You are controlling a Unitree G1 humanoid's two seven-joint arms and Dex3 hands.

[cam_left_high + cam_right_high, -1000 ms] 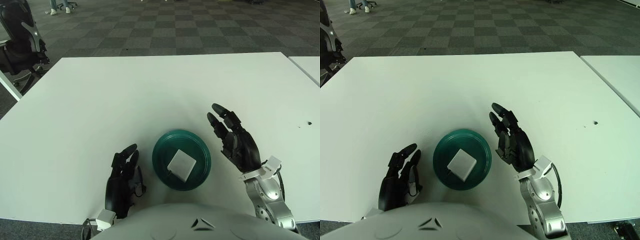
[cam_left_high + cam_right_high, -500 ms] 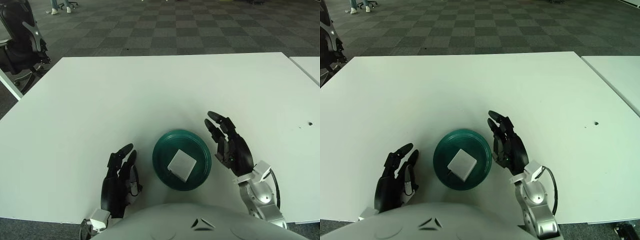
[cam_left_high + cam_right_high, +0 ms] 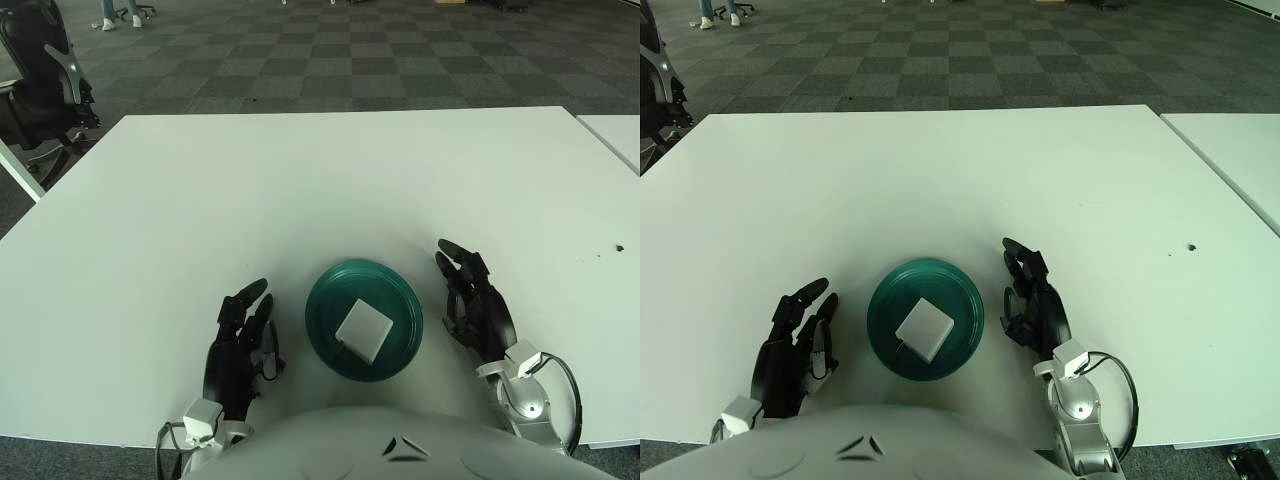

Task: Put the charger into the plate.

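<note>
White charger (image 3: 363,329) is in the teal plate (image 3: 331,289), lying flat, slightly toward the plate's near side. Plate sits on the desk (image 3: 300,180) close to the near edge, roughly centred along it.

Left robot hand (image 3: 240,345) is near the near edge, just left of the plate, not touching it. Fingers loosely extended, pointing away from the robot, holding nothing.

Right robot hand (image 3: 476,305) is just right of the plate, small gap between them. Fingers relaxed and slightly spread, pointing toward the far edge, holding nothing. Can't tell if either palm actually contacts the desk.

Small dark speck (image 3: 619,247) on the desk near the right edge. Black office chair (image 3: 40,85) beyond the far left corner, on checkered carpet (image 3: 330,50).
</note>
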